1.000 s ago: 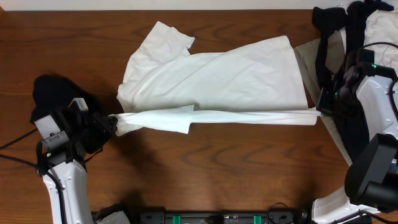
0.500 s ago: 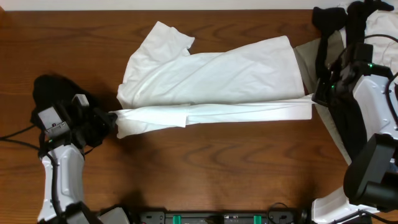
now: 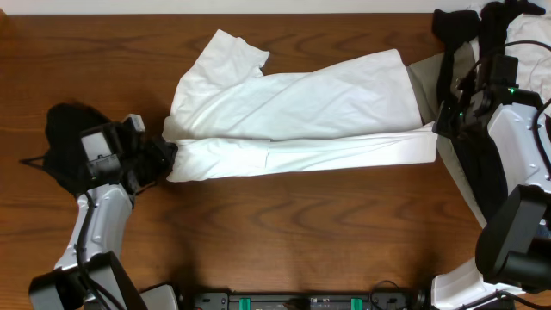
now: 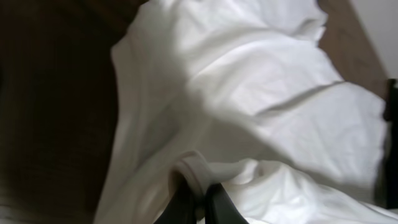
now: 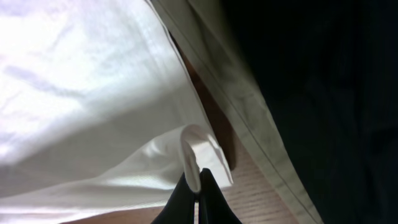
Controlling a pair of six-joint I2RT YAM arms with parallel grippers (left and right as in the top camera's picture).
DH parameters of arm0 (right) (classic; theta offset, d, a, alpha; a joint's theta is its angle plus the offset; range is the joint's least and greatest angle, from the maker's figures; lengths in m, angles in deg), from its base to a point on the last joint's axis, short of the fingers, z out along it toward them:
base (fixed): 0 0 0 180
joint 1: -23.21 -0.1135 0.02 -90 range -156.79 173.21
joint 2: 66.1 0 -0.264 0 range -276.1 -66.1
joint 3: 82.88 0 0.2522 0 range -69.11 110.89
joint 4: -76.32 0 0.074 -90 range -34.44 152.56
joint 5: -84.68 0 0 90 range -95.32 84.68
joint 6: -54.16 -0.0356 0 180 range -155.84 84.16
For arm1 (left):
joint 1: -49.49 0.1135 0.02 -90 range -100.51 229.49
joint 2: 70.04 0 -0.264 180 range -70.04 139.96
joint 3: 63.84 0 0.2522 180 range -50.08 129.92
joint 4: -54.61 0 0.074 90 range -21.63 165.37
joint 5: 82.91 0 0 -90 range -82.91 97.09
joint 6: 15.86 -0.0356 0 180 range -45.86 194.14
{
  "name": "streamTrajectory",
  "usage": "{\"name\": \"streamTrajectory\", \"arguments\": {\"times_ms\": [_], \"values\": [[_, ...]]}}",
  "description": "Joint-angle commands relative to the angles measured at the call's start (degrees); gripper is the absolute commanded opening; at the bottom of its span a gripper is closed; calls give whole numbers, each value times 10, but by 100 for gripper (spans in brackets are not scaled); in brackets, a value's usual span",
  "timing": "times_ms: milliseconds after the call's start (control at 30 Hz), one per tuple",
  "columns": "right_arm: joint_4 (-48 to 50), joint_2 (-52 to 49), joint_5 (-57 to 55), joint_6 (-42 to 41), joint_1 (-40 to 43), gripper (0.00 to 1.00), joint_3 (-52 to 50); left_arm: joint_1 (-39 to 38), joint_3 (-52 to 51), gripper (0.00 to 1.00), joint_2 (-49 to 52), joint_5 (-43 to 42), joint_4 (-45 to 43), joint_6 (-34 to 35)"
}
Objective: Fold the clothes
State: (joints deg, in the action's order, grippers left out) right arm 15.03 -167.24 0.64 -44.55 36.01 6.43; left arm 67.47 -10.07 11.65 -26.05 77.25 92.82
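A large white T-shirt (image 3: pixel 293 108) lies spread across the table, its front edge folded up into a long band (image 3: pixel 301 155). My left gripper (image 3: pixel 165 159) is shut on the band's left end, and the left wrist view shows the fabric (image 4: pixel 249 93) pinched between the fingers (image 4: pixel 200 202). My right gripper (image 3: pixel 439 129) is shut on the band's right end, and the right wrist view shows a white fold (image 5: pixel 87 93) pinched between the fingers (image 5: pixel 199 186). A black garment (image 3: pixel 65 138) lies at the left.
A pile of black, beige and white garments (image 3: pixel 482 52) sits at the back right, under and beside my right arm. A beige piece (image 5: pixel 236 93) and black cloth (image 5: pixel 323 93) lie close to the right gripper. Bare wooden table (image 3: pixel 301 232) lies in front.
Both grippers have carried the shirt's front edge away from the near side, over the shirt body. The stretched band now lies flatter and wider on the shirt.
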Motion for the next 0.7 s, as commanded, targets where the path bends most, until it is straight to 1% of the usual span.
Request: {"name": "streamTrajectory", "arguments": {"times_ms": [0,200,367,667], "values": [[10,-14,-12,-7,-4,1,0,-7,9,6,7,61,-7,0],[30,-56,-14,-9,-4,1,0,-7,9,6,7,69,-33,0],[41,-84,-14,-9,-4,1,0,-7,9,6,11,73,-35,0],[47,-89,-14,-9,-4,1,0,-7,9,7,58,73,-42,0]]}}
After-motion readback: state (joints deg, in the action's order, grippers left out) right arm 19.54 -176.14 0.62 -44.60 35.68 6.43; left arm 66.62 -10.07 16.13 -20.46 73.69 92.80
